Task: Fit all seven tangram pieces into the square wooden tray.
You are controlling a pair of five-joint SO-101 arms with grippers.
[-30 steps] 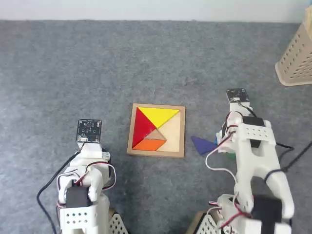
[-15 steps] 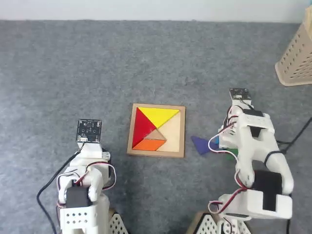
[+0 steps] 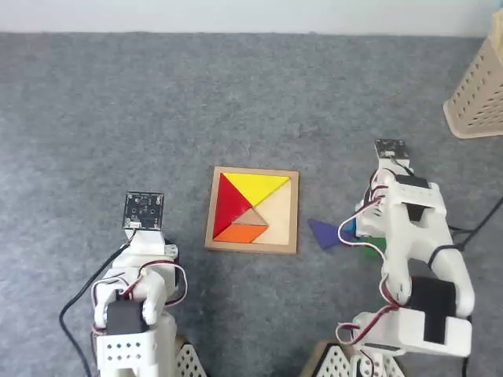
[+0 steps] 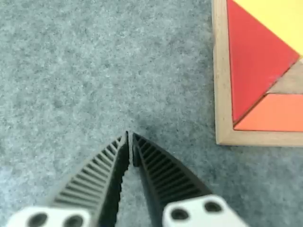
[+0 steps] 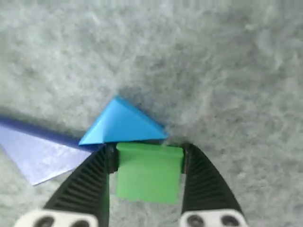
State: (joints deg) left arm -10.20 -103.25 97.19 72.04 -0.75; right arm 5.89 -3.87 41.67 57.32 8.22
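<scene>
The square wooden tray (image 3: pixel 292 212) lies mid-table and holds a red (image 3: pixel 228 204), a yellow (image 3: pixel 255 185) and an orange (image 3: pixel 240 232) piece. Its corner (image 4: pixel 222 94) lies off to one side of my left gripper (image 4: pixel 129 138), which rests shut and empty over bare carpet. Right of the tray lies a purple triangle (image 3: pixel 324 232), with a light blue triangle (image 5: pixel 124 125) touching it. My right gripper (image 5: pixel 149 150) is down at the carpet, its fingers (image 5: pixel 97 182) pressed against both sides of a green square (image 5: pixel 149 175) next to the blue triangle.
A beige slatted basket (image 3: pixel 479 86) stands at the far right edge of the table. Grey carpet (image 3: pixel 157 102) covers the whole surface, open around the tray and behind it. The left arm (image 3: pixel 134 290) sits at the front left.
The right arm has shifted slightly to the right and settled lower over the green and blue pieces. The left arm and the tray have stayed put.
</scene>
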